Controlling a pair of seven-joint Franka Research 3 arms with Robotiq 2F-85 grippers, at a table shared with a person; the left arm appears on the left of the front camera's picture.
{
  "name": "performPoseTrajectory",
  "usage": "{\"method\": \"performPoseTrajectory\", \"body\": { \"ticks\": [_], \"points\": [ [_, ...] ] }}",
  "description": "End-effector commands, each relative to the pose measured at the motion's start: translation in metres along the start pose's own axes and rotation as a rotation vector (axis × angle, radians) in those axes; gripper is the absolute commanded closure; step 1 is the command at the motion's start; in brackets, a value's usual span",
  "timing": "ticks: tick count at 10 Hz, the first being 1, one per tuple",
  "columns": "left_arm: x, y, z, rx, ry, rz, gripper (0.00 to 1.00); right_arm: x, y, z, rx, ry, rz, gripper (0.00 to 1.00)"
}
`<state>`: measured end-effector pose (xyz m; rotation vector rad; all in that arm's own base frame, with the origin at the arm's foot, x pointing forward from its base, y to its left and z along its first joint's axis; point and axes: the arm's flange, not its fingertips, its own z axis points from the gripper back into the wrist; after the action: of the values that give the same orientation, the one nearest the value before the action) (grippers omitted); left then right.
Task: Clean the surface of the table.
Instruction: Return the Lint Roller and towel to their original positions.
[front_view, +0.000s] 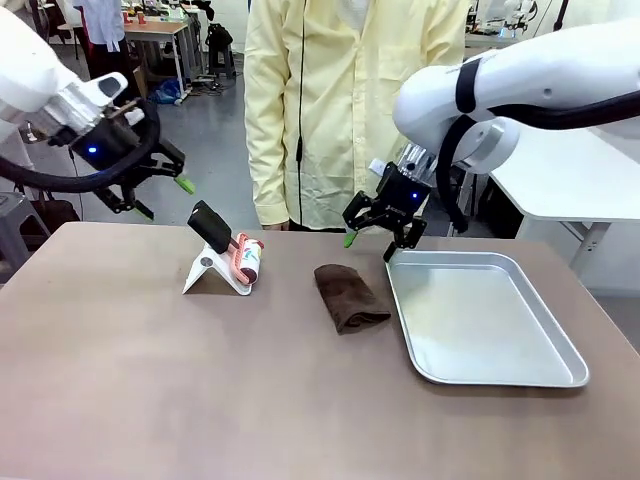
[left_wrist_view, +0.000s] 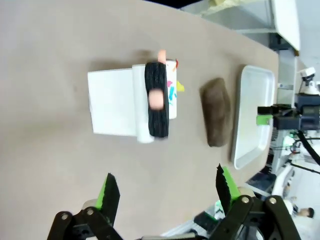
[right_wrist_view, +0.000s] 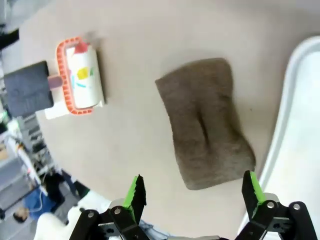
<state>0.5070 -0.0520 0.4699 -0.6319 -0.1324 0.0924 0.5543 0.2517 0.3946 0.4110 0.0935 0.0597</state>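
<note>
- The desk (front_view: 150, 400) lay below both sets of jaws, its matte brown top bare across the nearest part.
- Mid-desk sat a folded brown cloth (front_view: 348, 297), with a steel tray (front_view: 480, 320) just to its right and a lint roller (front_view: 235, 255) on a white stand (front_view: 210, 272) to its left.
- The right gripper (front_view: 380, 235) hung above the far desk edge near the tray's far corner, jaws spread wide and holding nothing.
- The left gripper (front_view: 160, 197) hovered off the desk's far-left corner, jaws likewise wide and empty.
- A person in a pale yellow coat (front_view: 340, 100) stood at the far edge; white-topped tables (front_view: 570, 175) stood beyond.
</note>
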Motion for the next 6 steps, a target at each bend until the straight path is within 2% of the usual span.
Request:
{"method": "performPoseTrajectory", "body": {
  "ticks": [1, 2, 3, 4, 5, 6],
  "points": [
    [-0.056, 0.016, 0.026, -0.082, -0.015, -0.066, 0.0, -0.044, -0.003, 0.007, 0.027, -0.085, -0.047, 0.0],
    [-0.08, 0.024, 0.038, -0.133, -0.005, -0.12, 0.0, -0.065, -0.008, 0.007, 0.092, -0.084, -0.022, 0.0],
    [-0.102, 0.037, 0.045, -0.16, -0.056, -0.108, 0.0, -0.088, -0.019, 0.004, 0.168, -0.079, -0.016, 0.0],
    [-0.127, 0.049, 0.047, -0.211, -0.047, -0.118, 0.0, -0.116, -0.035, 0.001, 0.269, -0.095, -0.022, 0.0],
    [-0.153, 0.063, 0.044, -0.247, -0.094, -0.097, 0.0, -0.15, -0.061, 0.005, 0.413, -0.124, -0.023, 0.0],
    [-0.171, 0.071, 0.037, -0.242, -0.113, -0.104, 0.0, -0.172, -0.087, 0.005, 0.486, -0.172, -0.055, 0.0]
  ]
}}
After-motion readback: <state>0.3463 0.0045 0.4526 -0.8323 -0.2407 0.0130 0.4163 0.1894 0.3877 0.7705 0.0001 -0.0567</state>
